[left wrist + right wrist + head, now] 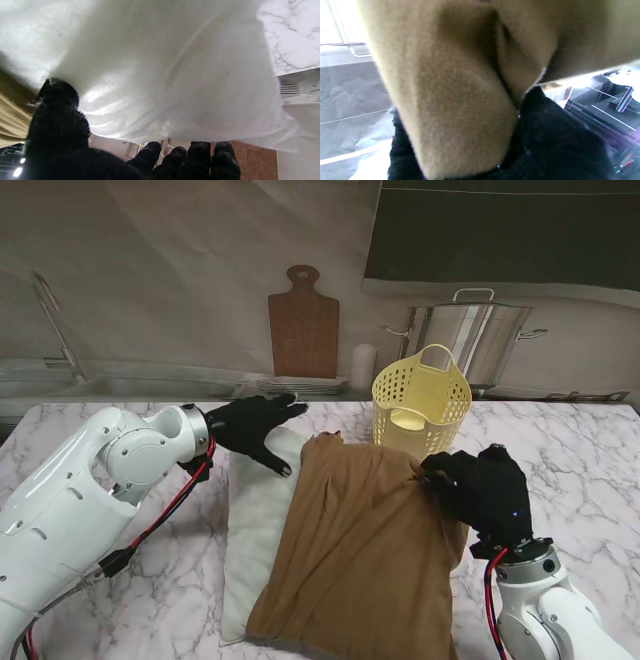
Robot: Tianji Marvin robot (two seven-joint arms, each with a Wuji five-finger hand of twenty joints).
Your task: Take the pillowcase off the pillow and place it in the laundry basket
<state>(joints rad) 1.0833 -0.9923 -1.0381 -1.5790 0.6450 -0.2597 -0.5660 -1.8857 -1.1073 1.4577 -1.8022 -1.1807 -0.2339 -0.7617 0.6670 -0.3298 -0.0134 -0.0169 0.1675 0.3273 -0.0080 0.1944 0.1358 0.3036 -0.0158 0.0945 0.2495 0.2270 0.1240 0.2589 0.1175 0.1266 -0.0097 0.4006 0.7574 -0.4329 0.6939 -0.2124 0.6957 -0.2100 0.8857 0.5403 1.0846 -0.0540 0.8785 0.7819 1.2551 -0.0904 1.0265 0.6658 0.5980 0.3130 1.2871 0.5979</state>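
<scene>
White marble-patterned table (pixel 600 450), bearing 1 white rectangular pillow (pixel 255 530) partly covered by 1 tan-brown fabric pillowcase (pixel 360 560); the pillowcase wraps the pillow's right part, leaving a bare white strip along the left and far-left corner. Left hand (pixel 252 426), black-gloved: hovering just over the pillow's bare far-left corner, fingers (pixel 200 152) spread and extended, gripping nothing; the left wrist view shows the white cloth right against the fingertips. Right hand (pixel 483 488), black-gloved: at the pillowcase's far-right edge, fingers closed on a bunched fold of the tan fabric, confirmed in the right wrist view, where cloth fills the frame over the glove. 1 pale yellow perforated plastic laundry basket (pixel 421 402) with hoop handle: upright, just beyond the pillowcase's far edge. Behind the table: 1 brown wooden cutting board (pixel 303 325) leaning on the wall, 1 steel stockpot (pixel 485 340).
</scene>
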